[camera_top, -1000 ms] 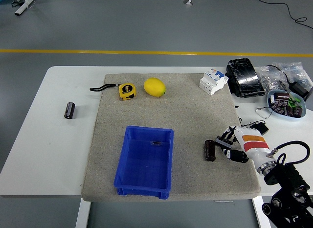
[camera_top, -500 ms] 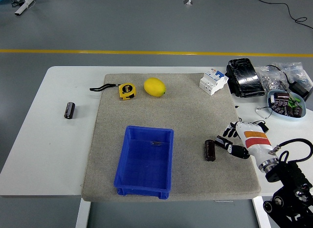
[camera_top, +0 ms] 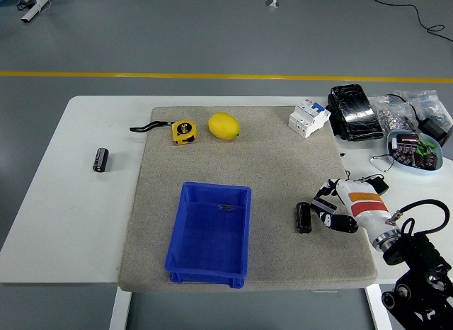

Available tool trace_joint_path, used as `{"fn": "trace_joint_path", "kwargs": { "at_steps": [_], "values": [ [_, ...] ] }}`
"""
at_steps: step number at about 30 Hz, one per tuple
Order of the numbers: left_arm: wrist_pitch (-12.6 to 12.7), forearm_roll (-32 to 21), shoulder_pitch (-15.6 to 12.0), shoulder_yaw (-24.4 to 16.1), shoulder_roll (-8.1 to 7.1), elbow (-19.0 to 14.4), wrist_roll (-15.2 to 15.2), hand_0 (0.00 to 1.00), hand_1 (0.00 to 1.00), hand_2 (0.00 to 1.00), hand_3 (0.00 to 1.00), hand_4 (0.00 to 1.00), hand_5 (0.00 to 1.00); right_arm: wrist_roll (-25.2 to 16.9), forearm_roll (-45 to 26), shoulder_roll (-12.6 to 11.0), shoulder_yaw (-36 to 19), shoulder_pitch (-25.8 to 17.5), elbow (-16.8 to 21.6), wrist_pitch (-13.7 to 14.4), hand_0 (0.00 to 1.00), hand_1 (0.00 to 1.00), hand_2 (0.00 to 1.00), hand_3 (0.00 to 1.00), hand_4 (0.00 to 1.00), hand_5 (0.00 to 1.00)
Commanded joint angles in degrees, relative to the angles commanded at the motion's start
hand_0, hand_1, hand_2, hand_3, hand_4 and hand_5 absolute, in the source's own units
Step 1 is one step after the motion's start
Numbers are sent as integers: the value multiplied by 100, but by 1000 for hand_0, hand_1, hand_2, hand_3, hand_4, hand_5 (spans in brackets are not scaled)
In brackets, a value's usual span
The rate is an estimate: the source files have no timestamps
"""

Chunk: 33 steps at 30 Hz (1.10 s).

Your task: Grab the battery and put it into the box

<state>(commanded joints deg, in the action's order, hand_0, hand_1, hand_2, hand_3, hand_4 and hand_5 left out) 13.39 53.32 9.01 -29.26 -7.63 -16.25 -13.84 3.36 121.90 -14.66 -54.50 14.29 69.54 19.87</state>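
Observation:
A dark cylindrical battery (camera_top: 304, 217) lies on the grey mat (camera_top: 276, 167), right of the blue box (camera_top: 210, 234). My right hand (camera_top: 328, 207) is just right of the battery, fingers spread toward it and close to it, holding nothing. The blue box sits at the mat's front middle; only a small dark mark shows inside near its far wall. A second dark battery (camera_top: 101, 160) lies on the bare white table (camera_top: 71, 202) at the left. My left arm is out of view.
A yellow tape measure (camera_top: 183, 131) and a lemon (camera_top: 224, 126) lie at the mat's back. A white circuit breaker (camera_top: 309, 117), a black pack (camera_top: 355, 112), plastic bags (camera_top: 407, 110) and a blue dish of parts (camera_top: 414, 149) stand at the back right.
My right hand drew back slightly to the right, then moved left again toward the battery. The battery has not moved.

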Motion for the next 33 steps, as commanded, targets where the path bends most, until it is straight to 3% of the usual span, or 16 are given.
{"fn": "trace_joint_path", "kwargs": {
  "at_steps": [15, 16, 21, 22, 33],
  "values": [
    [-8, 82, -25, -36, 10, -5, -32, 675, 625, 661, 644, 660, 683, -40, -101, 42, 127, 39, -291, 129, 604, 645, 707, 692, 855, 219],
    [-9, 84, -28, -35, 9, -5, -32, 675, 625, 662, 644, 660, 683, -48, -115, 46, 139, 42, -316, 152, 532, 612, 675, 639, 851, 239],
    [-17, 111, -35, -51, 10, -7, -43, 675, 626, 664, 643, 660, 683, -95, -215, 31, 183, 67, -394, 247, 532, 612, 675, 639, 851, 239],
    [-19, 109, -34, -47, 9, -8, -42, 675, 626, 664, 643, 660, 683, -100, -231, 19, 193, 78, -408, 247, 478, 541, 594, 582, 789, 208],
    [-30, 112, -1, -41, 7, -11, -42, 675, 625, 664, 644, 660, 683, -138, -354, -6, 228, 188, -564, 210, 457, 521, 575, 555, 769, 194]
  ]
}}
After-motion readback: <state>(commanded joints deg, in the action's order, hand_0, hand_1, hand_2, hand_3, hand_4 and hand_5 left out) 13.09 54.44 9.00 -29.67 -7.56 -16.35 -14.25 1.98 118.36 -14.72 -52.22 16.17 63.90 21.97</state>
